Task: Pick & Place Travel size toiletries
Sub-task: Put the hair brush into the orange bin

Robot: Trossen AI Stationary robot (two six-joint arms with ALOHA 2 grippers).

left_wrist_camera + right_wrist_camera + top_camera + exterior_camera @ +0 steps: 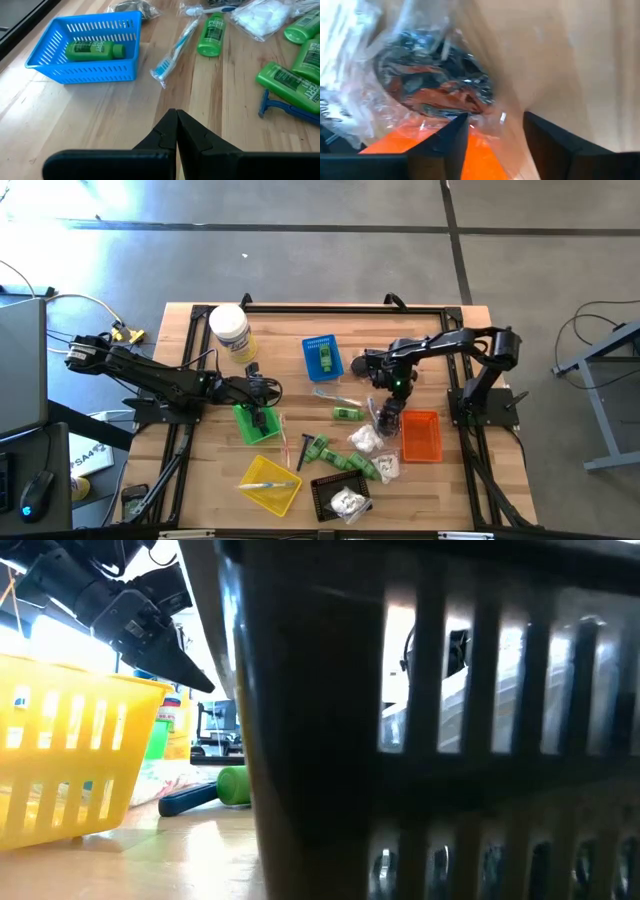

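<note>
Travel size toiletries lie scattered mid-table: green bottles, a wrapped toothbrush, a white packet and a blue razor. One green bottle lies in the blue basket. My right gripper points steeply down, open, over a clear packet with dark contents beside the orange basket. The packet's film reaches between its fingers. My left gripper is shut on nothing above the green basket. My right gripper comes from above, slanting, with one finger on either side of the clear packet's film edge. Whether the fingers touch the film, I cannot tell. The packet lies on the table, partly over the orange basket's rim.
A big white jar stands at the far left. The yellow basket and the black basket, which holds a white packet, sit at the near edge. In the low view the black basket's wall blocks most of the table.
</note>
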